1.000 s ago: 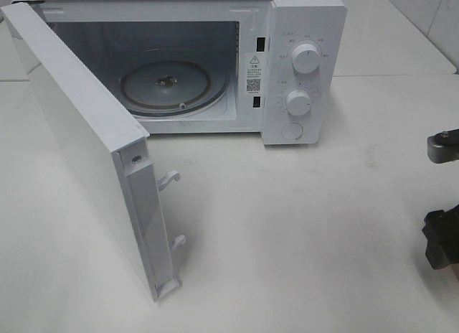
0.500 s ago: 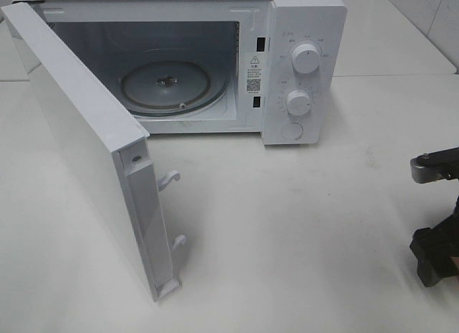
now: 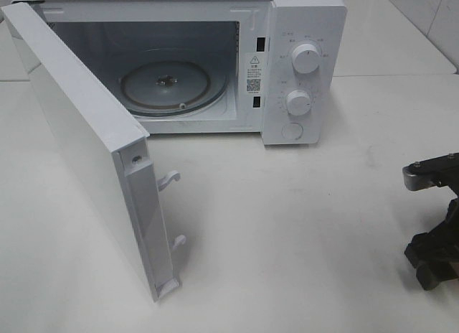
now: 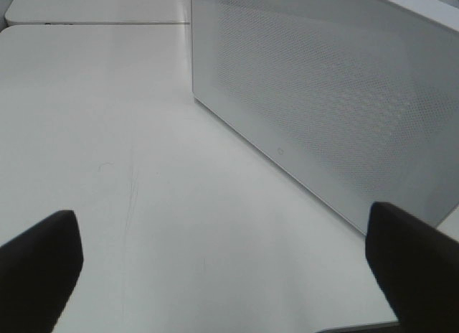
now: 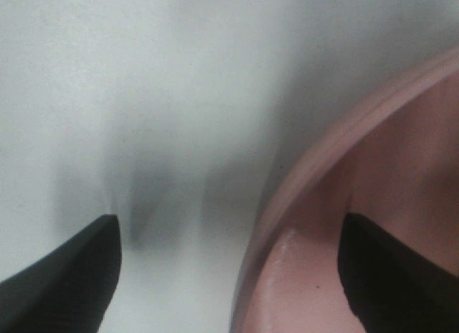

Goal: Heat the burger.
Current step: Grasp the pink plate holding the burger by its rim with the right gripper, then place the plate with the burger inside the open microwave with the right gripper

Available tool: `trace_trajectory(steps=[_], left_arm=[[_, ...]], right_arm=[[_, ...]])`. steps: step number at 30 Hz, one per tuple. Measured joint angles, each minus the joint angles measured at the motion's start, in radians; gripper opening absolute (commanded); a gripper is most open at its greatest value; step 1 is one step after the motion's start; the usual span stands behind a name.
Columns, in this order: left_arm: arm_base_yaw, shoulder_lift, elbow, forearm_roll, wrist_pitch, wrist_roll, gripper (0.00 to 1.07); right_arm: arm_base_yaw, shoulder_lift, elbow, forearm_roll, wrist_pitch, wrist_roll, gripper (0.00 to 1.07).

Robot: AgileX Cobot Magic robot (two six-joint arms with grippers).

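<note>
My R end effector (image 5: pixel 229 268), fingers apart, straddles pink plate (image 5: pixel 315 168) rim, near-right on counter (image 5: pixel 143 74); L end effector (image 4: pixel 222 261) wide apart by open microwave door (image 4: pixel 323 96); burger not in view.

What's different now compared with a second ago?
The right arm slid further in from the right edge and lower in the high view. The right gripper, open, straddles the pink plate at its rim, gripping nothing yet. The microwave, its open door and the empty turntable stayed put.
</note>
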Motion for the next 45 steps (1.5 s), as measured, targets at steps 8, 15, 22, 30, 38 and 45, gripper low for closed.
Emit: trace_trajectory(steps=[8, 15, 22, 30, 38, 45], left_arm=[[0.0, 0.0, 0.0, 0.0, 0.0, 0.0, 1.0], [0.0, 0.0, 0.0, 0.0, 0.0, 0.0, 1.0], [0.0, 0.0, 0.0, 0.0, 0.0, 0.0, 1.0], [0.0, 0.0, 0.0, 0.0, 0.0, 0.0, 1.0], [0.0, 0.0, 0.0, 0.0, 0.0, 0.0, 1.0], [0.0, 0.0, 0.0, 0.0, 0.0, 0.0, 1.0]], right_arm=[[0.0, 0.008, 0.0, -0.023, -0.002, 0.026, 0.41], [0.0, 0.008, 0.0, -0.082, 0.002, 0.12, 0.05], [0.0, 0.005, 0.0, -0.099, 0.031, 0.157, 0.0], [0.012, -0.025, -0.001, -0.157, 0.064, 0.227, 0.0], [0.079, -0.06, 0.0, -0.277, 0.122, 0.395, 0.0], [0.142, -0.079, 0.0, -0.347, 0.169, 0.487, 0.0]])
